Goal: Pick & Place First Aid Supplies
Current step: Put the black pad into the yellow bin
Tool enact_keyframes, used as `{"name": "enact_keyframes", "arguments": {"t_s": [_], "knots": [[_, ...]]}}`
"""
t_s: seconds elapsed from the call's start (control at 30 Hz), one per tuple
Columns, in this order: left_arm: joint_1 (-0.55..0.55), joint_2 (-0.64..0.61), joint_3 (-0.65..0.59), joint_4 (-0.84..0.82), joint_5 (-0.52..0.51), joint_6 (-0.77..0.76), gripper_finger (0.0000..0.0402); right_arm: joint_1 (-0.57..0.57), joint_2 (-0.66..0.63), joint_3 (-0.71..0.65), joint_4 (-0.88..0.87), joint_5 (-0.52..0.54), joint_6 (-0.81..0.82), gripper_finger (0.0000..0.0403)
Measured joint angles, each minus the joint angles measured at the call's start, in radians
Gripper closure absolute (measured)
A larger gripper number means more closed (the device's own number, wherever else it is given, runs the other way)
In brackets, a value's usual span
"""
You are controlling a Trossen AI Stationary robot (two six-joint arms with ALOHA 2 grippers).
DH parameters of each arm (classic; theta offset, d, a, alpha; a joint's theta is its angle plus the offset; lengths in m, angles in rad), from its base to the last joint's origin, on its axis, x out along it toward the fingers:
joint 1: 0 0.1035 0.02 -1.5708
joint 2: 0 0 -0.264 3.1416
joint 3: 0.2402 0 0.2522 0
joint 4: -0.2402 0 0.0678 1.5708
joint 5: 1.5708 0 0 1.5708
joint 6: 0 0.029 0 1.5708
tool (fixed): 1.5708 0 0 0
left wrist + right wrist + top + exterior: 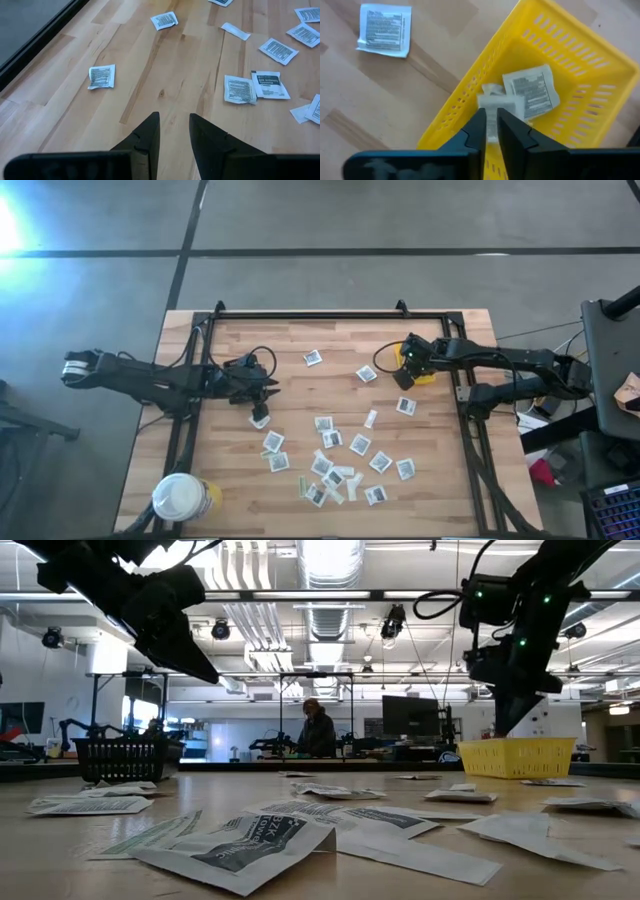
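My right pincer (490, 131) hung over the yellow bin (580, 60) at about two o'clock on the desk (300, 350), fingers parted by a narrow gap and gripping nothing. Just beyond the fingertips, inside the bin, a pale, roughly square packet lay or hung loose; I could not tell whether it touched a finger. Beside it in the bin lay a white square packet (532, 90) with grey print. Another square packet (384, 28) lay on the wood just outside the bin's wall.

My left pincer (174, 131) hovered above the desk at about nine o'clock, fingers apart and empty, over bare wood. One packet (102, 76) lay alone ahead of it toward the desk's edge rail, and a pair of overlapping packets (255, 87) lay off to the other side.

The rest of the first aid supplies (335, 460) were scattered flat across the desk's middle and toward six o'clock, thickest around five to six o'clock, where several overlapped. A single packet (313, 357) sat near twelve o'clock, another (367, 373) just beside the bin at one o'clock, and one (260, 420) lay directly below my left pincer.

A round yellow tub (182, 498) with a white lid stood at the seven o'clock corner. In the low view a person (317, 730) sat far back in the room.
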Motion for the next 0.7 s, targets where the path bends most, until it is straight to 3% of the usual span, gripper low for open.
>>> {"name": "enact_keyframes", "arguments": {"t_s": [0.37,0.6,0.7], "knots": [[0.0,0.0,0.0,0.0,0.022,0.001,0.0303,0.0,-0.002,0.12,-0.056,-0.003,-0.02,0.0292],[0.0,0.0,0.0,0.0,0.081,-0.005,0.0274,0.053,-0.012,0.17,-0.102,-0.005,0.001,0.0296],[0.0,0.0,0.005,-0.001,0.119,-0.073,0.0252,0.094,-0.016,0.17,-0.103,-0.006,0.024,0.0304]]}}
